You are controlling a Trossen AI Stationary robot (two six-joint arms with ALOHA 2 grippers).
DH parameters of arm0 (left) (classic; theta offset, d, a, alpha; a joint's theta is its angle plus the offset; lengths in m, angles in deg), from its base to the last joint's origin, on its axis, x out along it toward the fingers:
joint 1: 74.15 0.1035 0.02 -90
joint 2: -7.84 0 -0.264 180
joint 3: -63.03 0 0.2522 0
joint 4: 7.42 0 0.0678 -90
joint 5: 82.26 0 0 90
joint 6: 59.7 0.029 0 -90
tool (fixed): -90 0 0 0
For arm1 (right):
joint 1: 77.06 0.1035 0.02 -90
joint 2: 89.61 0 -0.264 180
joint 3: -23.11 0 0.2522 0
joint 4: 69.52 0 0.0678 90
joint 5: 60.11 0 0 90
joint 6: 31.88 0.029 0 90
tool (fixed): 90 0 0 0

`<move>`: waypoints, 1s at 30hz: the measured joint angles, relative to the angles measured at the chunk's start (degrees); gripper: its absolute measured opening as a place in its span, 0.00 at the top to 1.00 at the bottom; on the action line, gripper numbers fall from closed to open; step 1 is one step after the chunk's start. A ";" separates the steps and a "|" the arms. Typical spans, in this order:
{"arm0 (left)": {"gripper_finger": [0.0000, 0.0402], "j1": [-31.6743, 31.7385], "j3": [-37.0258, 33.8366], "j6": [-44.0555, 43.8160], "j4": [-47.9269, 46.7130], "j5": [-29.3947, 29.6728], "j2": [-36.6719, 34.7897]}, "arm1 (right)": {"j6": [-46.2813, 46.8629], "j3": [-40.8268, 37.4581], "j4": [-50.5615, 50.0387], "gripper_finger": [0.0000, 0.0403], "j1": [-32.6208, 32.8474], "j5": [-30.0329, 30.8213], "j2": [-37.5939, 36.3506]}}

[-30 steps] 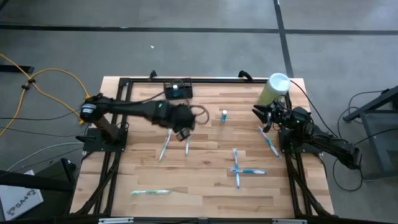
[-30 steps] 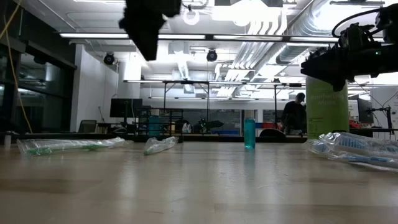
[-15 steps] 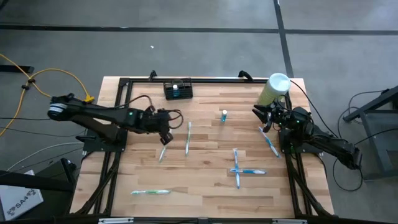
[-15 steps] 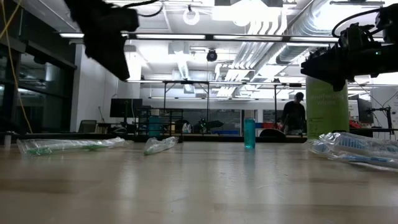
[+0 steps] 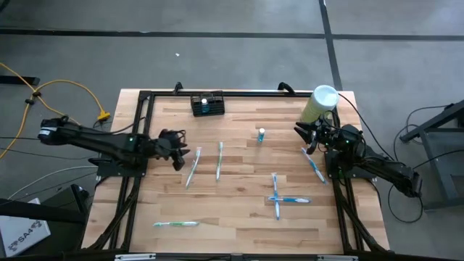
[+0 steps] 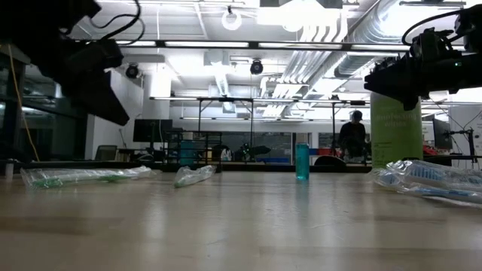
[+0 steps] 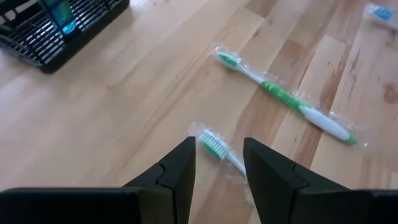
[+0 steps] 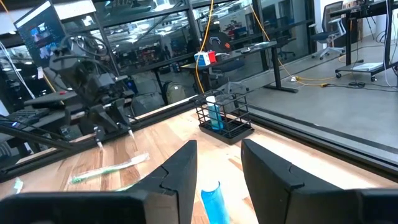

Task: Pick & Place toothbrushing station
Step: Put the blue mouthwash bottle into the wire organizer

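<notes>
the left gripper (image 5: 176, 150) hangs released and empty, near the caddy (image 5: 207, 105), likely between picks; the right gripper (image 5: 308, 135), also released, waits well apart from the caddy.

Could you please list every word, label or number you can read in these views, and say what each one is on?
None can be read for certain.
White card on the floor left of the table: dark print, too blurred to read.
Pale green cylinder: faint print, too small to read.
Wrapped toothbrushes: no legible text.
</notes>
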 joint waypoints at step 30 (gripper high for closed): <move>0.67 0.00 -9.31 3.02 0.54 1.42 -17.81 | -0.01 0.00 0.01 0.71 0.00 -0.01 0.00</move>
